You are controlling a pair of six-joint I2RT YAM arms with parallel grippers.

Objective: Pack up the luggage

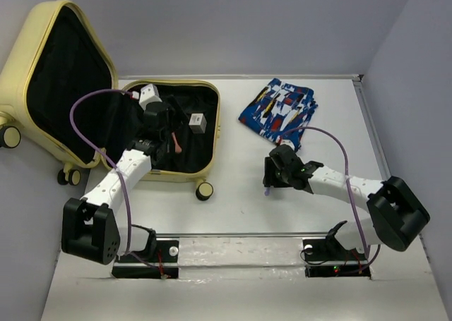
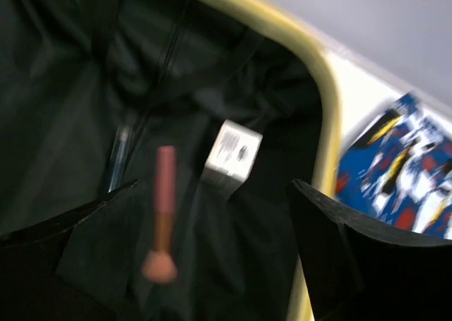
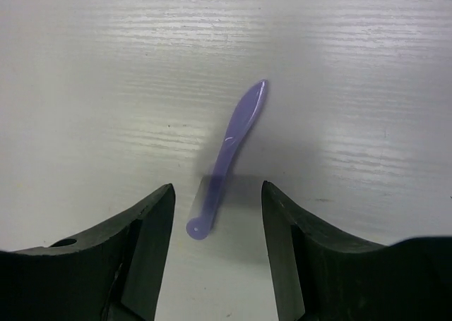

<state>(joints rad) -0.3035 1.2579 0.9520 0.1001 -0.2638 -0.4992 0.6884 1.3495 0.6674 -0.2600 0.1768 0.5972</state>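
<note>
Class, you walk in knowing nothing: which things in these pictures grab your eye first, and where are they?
The big pale yellow luggage lies open at the far left, with the left pincer over it. A bright blue, red and white cloth lies to its right. A small purple spatula lies on the table between the right pincer's open fingers.

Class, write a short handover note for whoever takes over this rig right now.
Left gripper: open, empty, over the open luggage.
Right gripper: open, empty, fingers either side of a purple spatula lying on the table.
Done: pink brush and small white box are inside.
Left: spatula and patterned cloth, both on the table; lid not yet shut.
</note>
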